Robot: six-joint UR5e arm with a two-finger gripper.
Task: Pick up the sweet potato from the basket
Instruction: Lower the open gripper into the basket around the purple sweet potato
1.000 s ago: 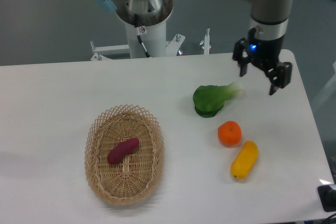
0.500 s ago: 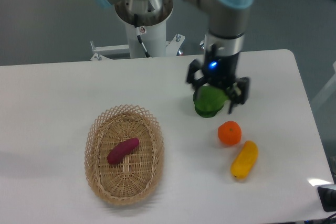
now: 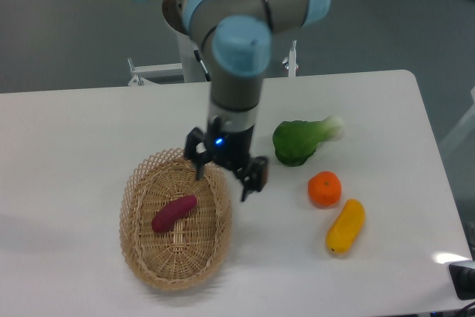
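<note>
The dark magenta-purple sweet potato [image 3: 174,213] lies at a slant in the middle of the oval tan wicker basket [image 3: 141,254] at the front left of the white table. My gripper [image 3: 223,177] hangs open and empty above the basket's far right rim. One finger is over the basket and the other over the table just right of it. The gripper is up and to the right of the sweet potato and does not touch it.
A green leafy vegetable [image 3: 297,141] lies right of the gripper. A round orange [image 3: 324,188] and a yellow-orange oblong fruit [image 3: 346,226] lie further right and nearer the front. The robot's base [image 3: 200,27] stands at the back edge of the table.
The arm has swung left across the table, from the back right corner, over the green vegetable, to the basket's right rim. The gripper stays open. Nothing on the table has moved.
</note>
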